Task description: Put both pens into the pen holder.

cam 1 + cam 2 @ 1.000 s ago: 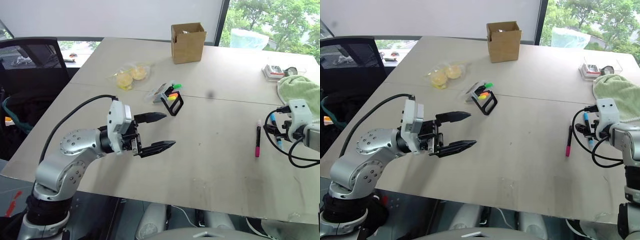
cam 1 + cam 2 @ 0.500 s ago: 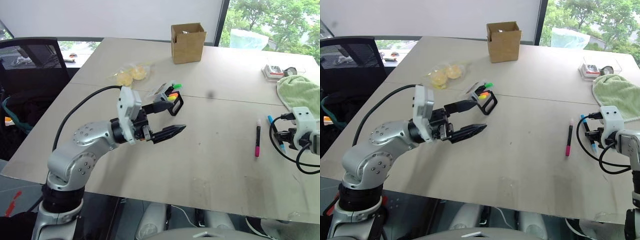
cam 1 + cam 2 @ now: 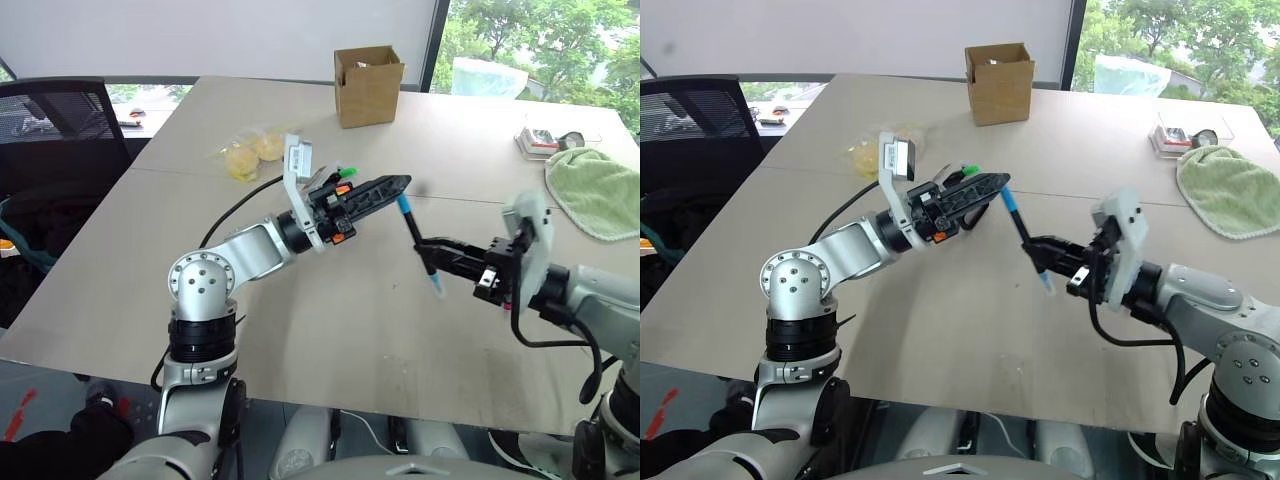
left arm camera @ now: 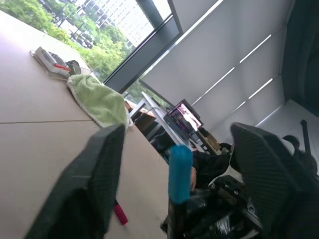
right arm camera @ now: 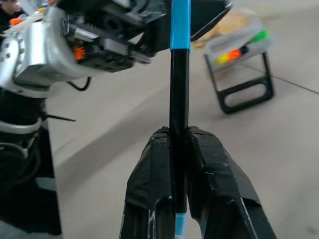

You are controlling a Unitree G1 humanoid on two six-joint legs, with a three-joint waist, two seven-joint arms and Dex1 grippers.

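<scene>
- Lifted off the bench point(image 3: 300, 330) since a second ago, the blue-ended pen point(image 3: 418, 244) now hangs in mid-air at centre frame, where before it lay at the far right edge beside the pink one.
- Right claw point(image 3: 428, 250), which has swung in from the right edge to right of centre, is clamped shut on the pen's black barrel; in the right wrist view its two fingers point(image 5: 154, 179) pinch the barrel between them.
- Left claw point(image 3: 385, 188) has risen to upper centre, fingers parted on either side of the pen's upper blue tip without closing on it.
- Pen holder point(image 5: 244, 69) stands on the bench just behind the left claw, highlighter tips poking out.
- Pink-ended pen point(image 4: 119, 214) lies on the bench.
- Cardboard box point(image 3: 369, 86) sits top centre, green towel point(image 3: 598, 192) at upper right.
</scene>
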